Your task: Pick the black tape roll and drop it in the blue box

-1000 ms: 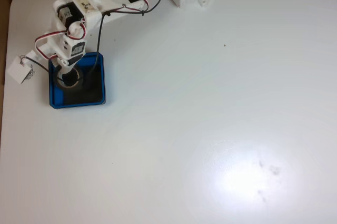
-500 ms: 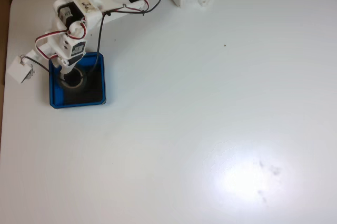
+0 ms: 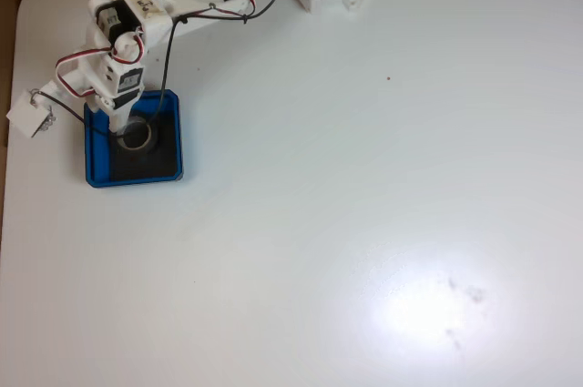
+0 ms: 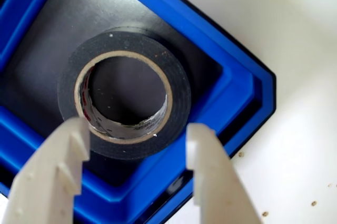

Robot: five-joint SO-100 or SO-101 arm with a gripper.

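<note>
One black tape roll [image 4: 124,93] lies flat on the black floor of the one blue box [image 4: 221,105], its hole facing straight up toward the wrist camera; being round, it has no long axis. In the wrist view the roll sits near one inner corner of the box, with a strip of bare floor between it and the rim on the right and a wider stretch of floor at the upper left.

The gripper [image 4: 138,135] hangs above the near edge of the roll. Its two pale fingers [image 4: 71,147] stand wide apart, roughly as far apart as the roll is broad, and nothing is held between them.

In the fixed view the box [image 3: 175,141] sits near the left edge of the white table [image 3: 364,205], with the roll [image 3: 135,135] in its upper half, partly under the arm [image 3: 173,0]. The arm reaches in from the top edge, and the gripper [image 3: 125,121] is over the box. The small white square just left of the box is the wrist camera, mounted on the gripper, with its cable. To the right and below the box the tabletop is wide and bare.
</note>
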